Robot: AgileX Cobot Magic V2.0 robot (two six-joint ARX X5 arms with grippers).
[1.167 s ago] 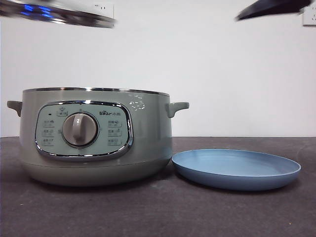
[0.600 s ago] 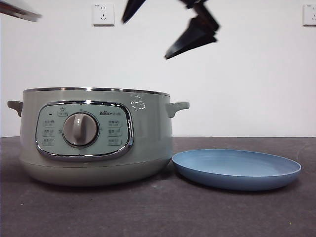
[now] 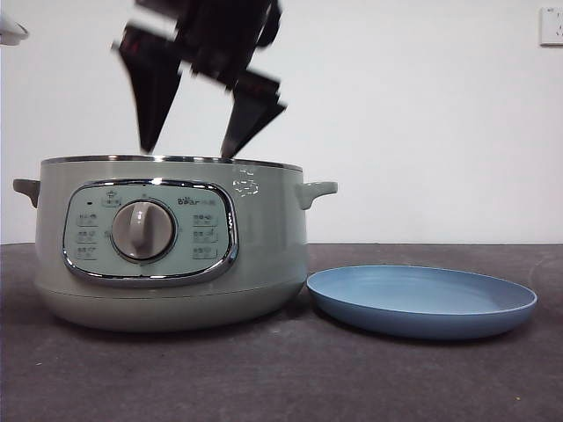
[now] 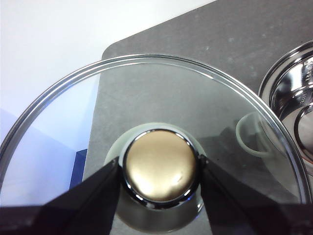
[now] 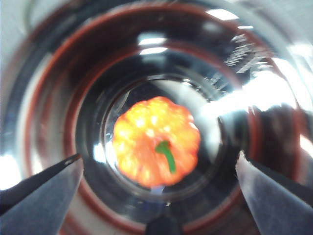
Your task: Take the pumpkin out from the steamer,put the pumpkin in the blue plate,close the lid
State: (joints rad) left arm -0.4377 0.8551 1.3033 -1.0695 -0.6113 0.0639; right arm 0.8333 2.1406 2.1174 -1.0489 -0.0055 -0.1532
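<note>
While right gripper (image 5: 159, 171) gapes | pumpkin (image 5: 156, 141) orange, green-stemmed | left gripper (image 4: 159, 171) clamps lid (image 4: 161, 98)

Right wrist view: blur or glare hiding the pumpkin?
Right wrist view: soft with motion blur, and bright glare streaks on the steamer wall, yet the pumpkin reads clearly between the open right gripper jaws. Front view: that gripper is smeared. Left wrist view: sharp, the left gripper clamping the lid knob.

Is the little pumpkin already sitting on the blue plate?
No, the pumpkin lies at the bottom of the shiny steamer under the open right pincer, and the blue plate holds nothing.
</note>
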